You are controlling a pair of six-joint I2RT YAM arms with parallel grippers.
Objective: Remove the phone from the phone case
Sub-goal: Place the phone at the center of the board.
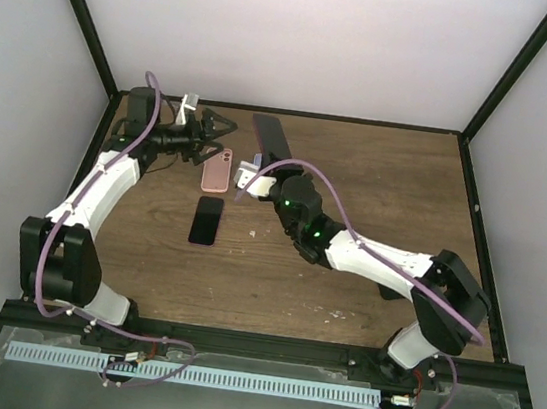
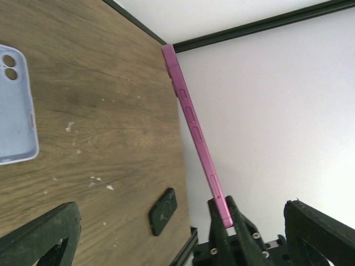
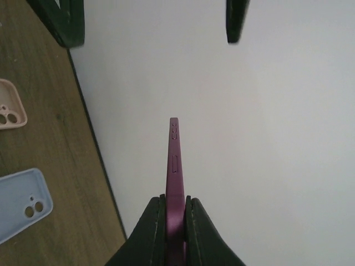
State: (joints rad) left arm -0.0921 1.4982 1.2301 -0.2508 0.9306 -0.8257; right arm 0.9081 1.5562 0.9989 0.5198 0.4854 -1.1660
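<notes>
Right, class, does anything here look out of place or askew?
Yes: the magenta phone is off the table, pinched by one end in the right gripper and sticking up in the air, while the pink case and light blue case lie flat. Small white flecks dot the table.

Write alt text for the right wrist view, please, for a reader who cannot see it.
The right gripper is shut on a magenta phone, seen edge-on and held up before a white wall. A pink case and a light blue case lie on the wooden table at left; the left gripper hangs open at the top.
</notes>
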